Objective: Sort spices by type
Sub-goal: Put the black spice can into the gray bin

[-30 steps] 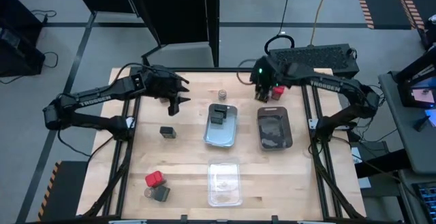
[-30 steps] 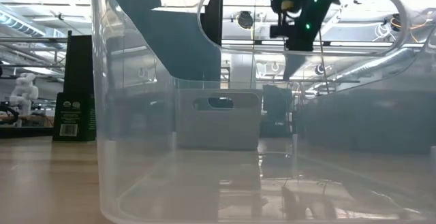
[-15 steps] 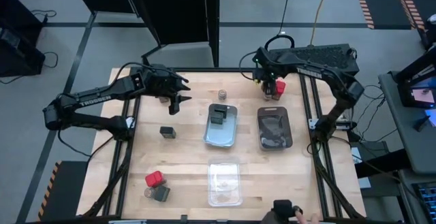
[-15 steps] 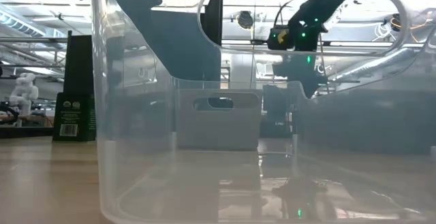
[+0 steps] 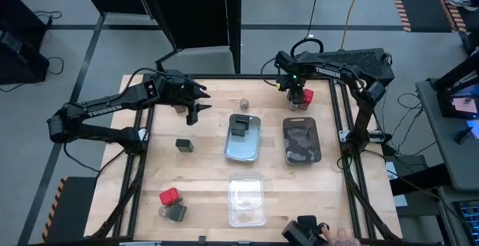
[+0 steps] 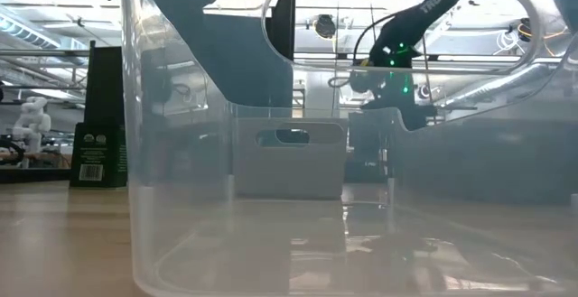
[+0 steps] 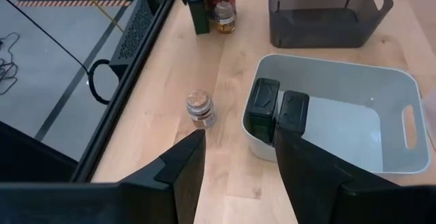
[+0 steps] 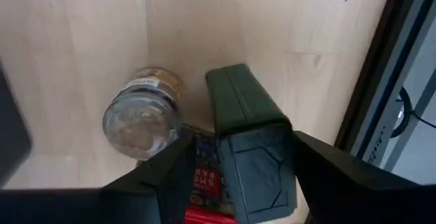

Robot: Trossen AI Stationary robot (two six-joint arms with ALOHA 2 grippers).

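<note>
I am working the far right corner of the table (image 5: pixel 202 171), where a dark green block (image 8: pixel 248 142), a red block (image 8: pixel 204 180) and a small round jar (image 8: pixel 144 120) stand bunched together, touching or nearly so. My right gripper (image 5: pixel 296 95) hangs over them with its fingers spread, straddling the green block and holding nothing.

To do this well, I judge I should come straight down, square to the block's flat sides, and close slowly so the neighbouring jar and red block are not dragged along.

The green block is tall, matte, with bevelled edges. The jar is clear glass with a pale label.

Two dark blocks (image 7: pixel 278 109) already stand in the grey tray (image 7: pixel 392 81), with the smoky tray (image 5: pixel 301 143) just beside it. My left gripper (image 5: pixel 191 110) waits near the far left, fingers apart and empty, looking at a lone jar (image 7: pixel 200 107).
</note>
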